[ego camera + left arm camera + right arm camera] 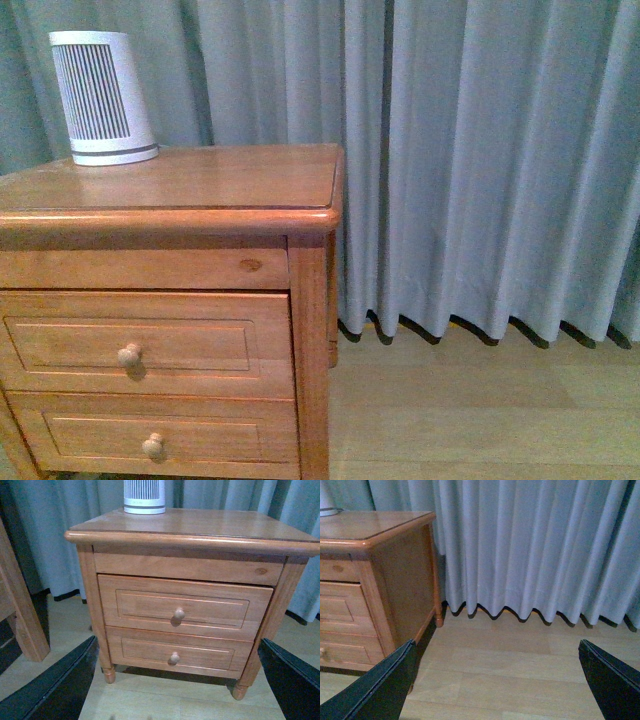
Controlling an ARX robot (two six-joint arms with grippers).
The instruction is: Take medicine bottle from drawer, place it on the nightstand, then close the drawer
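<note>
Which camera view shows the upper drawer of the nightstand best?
The left wrist view: the whole front of the upper drawer, with its knob, is seen nearly head-on. The front view cuts off its left edge. The right wrist view shows only one end, at an angle, without the knob.

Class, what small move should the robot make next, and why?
Probably advance the open left gripper toward the knob of the upper drawer: the drawer is all but shut, no bottle shows, and the knob lies straight ahead of it.
</note>
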